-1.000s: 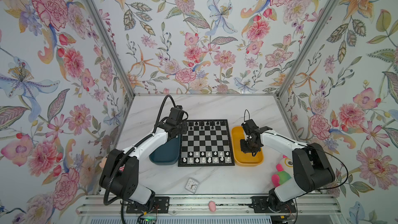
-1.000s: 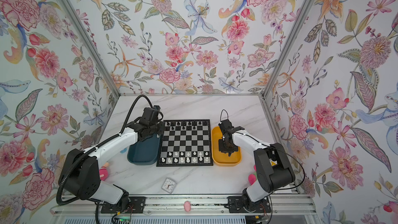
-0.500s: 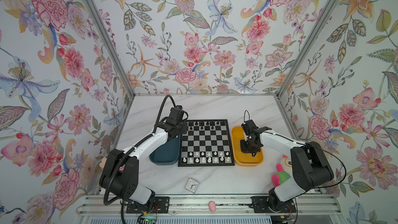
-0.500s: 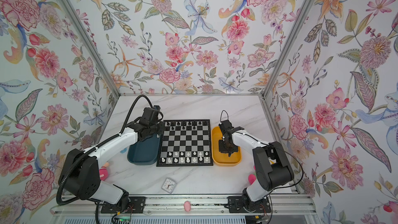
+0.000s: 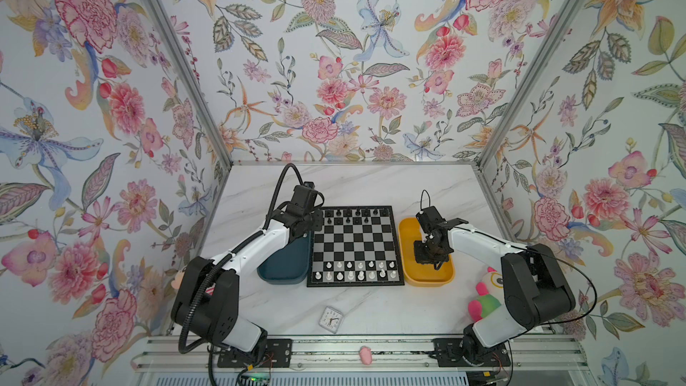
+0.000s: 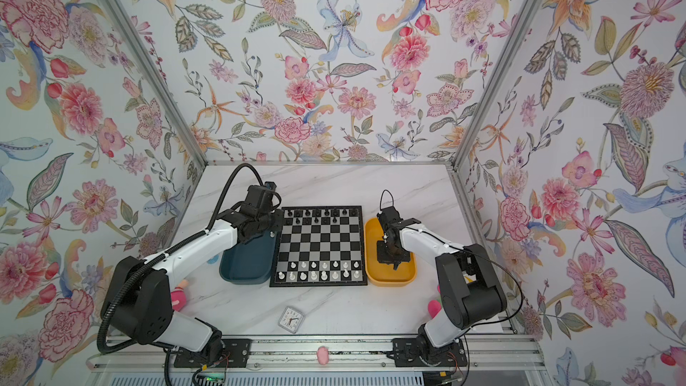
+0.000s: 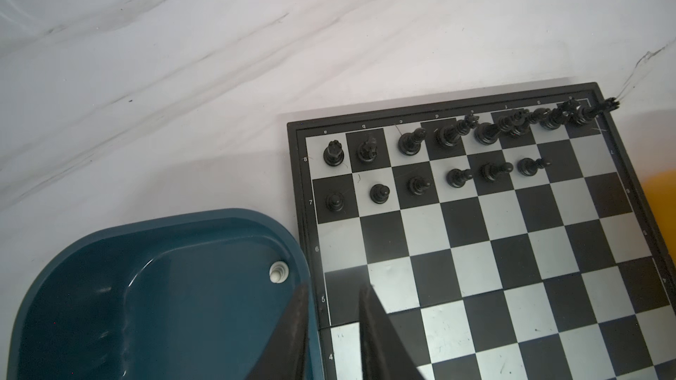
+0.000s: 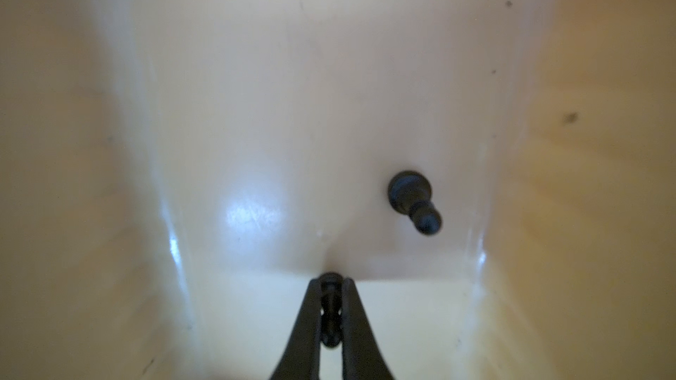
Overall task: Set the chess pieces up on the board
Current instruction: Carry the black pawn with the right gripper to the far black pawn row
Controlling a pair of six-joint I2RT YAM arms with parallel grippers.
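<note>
Surface: white marble tabletop point(image 5: 389, 313) in a booth with floral-papered walls.
Front edge: metal rail point(image 5: 401, 358) carrying both arm bases, with a small pink object point(image 5: 365, 355) lying on it.
Near table: a small square clock point(image 5: 331, 319) lies in front of the board. A pink-and-green plush toy point(image 5: 484, 295) sits beside the right arm's base.
Board: the board point(image 5: 355, 246) lies flat at mid-table. The teal tray point(image 5: 282, 272) is just beside its left edge and the yellow tray point(image 5: 427, 278) just beside its right.
White pieces: the white pieces point(image 5: 350, 275) stand upright on the two nearest rows. One stray white piece point(image 7: 278, 273) stands in the teal tray, in the corner next to the board.
Right gripper: the right gripper point(image 8: 331, 281) is down inside the yellow tray, clenched on a black pawn point(image 8: 330, 308) that runs lengthwise between the fingers. Whether the pawn is clear of the tray floor cannot be told.
Loose pawn: a second black pawn point(image 8: 413, 201) stands upright on the yellow tray's floor, near the gripper but apart from it.
Left gripper: the left gripper point(image 7: 335, 286) hangs where the teal tray's rim meets the board's left edge. Its jaws are slightly parted with nothing between them.
Black pieces: the black pieces point(image 7: 409, 142) fill the farthest row, with six pawns on the row in front of it, starting from the teal-tray side.
Background: the rear wall shows pink blooms and grey leaves.
</note>
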